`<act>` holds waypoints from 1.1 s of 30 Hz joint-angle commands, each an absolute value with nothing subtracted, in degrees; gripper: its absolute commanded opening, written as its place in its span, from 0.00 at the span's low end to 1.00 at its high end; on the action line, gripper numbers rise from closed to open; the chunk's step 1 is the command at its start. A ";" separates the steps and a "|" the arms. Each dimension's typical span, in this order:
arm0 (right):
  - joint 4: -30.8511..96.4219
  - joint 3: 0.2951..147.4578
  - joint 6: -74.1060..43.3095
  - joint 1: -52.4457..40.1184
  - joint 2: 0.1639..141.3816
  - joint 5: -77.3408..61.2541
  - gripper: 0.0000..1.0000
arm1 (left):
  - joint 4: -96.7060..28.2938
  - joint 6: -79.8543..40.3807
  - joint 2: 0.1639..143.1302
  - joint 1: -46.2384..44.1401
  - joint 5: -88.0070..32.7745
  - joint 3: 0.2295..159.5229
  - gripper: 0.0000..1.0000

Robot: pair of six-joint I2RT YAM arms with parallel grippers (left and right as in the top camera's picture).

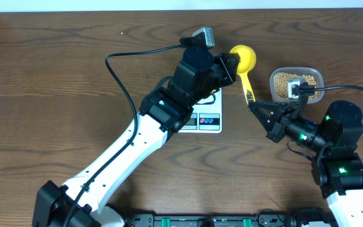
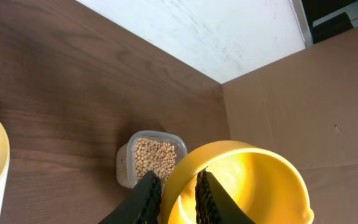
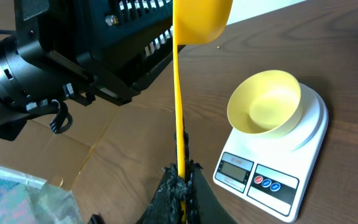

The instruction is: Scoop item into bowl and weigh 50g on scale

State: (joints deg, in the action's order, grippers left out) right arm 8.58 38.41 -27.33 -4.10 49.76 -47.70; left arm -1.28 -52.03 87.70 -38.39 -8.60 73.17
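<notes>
Right wrist view, nearest first: clamps the right gripper (image 3: 180,173) shut tight on the handle tail of the yellow scoop (image 3: 178,87), with the handle rising straight away to the cup at the top. Places the pale yellow bowl (image 3: 265,106) to the right of that handle, empty, seated on the white scale (image 3: 311,134), display too small to read. Farther out, through the left wrist view, straddles the cup's rim with the left gripper (image 2: 176,183), one finger outside and one inside, whether pinching the wall or only straddling it not tellable. Shows the cup empty. Past the cup, finds the beans (image 2: 153,158) lying in the clear tub (image 2: 123,168). From overhead, sets the tub just beside the right wrist and to the right of the cup, apart from the left arm, with the scoop's long axis running from the right gripper up and slightly left to the cup. Judges the right arm the nearer to the beans; calls for swinging the cup rightward and down into the tub, likely after release by the left gripper.
</notes>
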 commanded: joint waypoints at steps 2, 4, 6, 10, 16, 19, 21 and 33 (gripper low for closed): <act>8.49 39.33 -26.06 -4.60 49.23 -47.24 0.01 | -1.32 -51.03 87.77 -38.15 -7.66 73.08 0.22; 8.49 39.33 -26.06 -4.60 49.23 -47.22 0.02 | -1.30 -51.03 87.77 -38.15 -7.64 73.08 0.19; 8.47 39.33 -26.06 -4.60 49.23 -47.24 0.01 | -1.30 -51.03 87.77 -38.15 -7.64 73.08 0.14; 8.47 39.33 -26.09 -4.60 49.23 -47.33 0.02 | -1.26 -51.03 87.77 -38.15 -7.64 73.08 0.08; 8.40 39.33 -26.79 -4.60 49.23 -47.62 0.01 | -1.26 -51.03 87.77 -38.15 -7.64 73.08 0.07; 8.38 39.33 -27.79 -4.60 49.23 -47.77 0.02 | -1.08 -51.03 87.77 -38.15 -7.64 73.08 0.08; 8.29 39.33 -29.04 -4.54 49.23 -47.46 0.13 | -0.84 -51.05 87.77 -38.15 -7.66 73.08 0.07; 2.87 39.33 -34.98 -4.54 49.23 -47.46 0.44 | -0.84 -56.47 87.77 -38.15 -7.70 73.08 0.08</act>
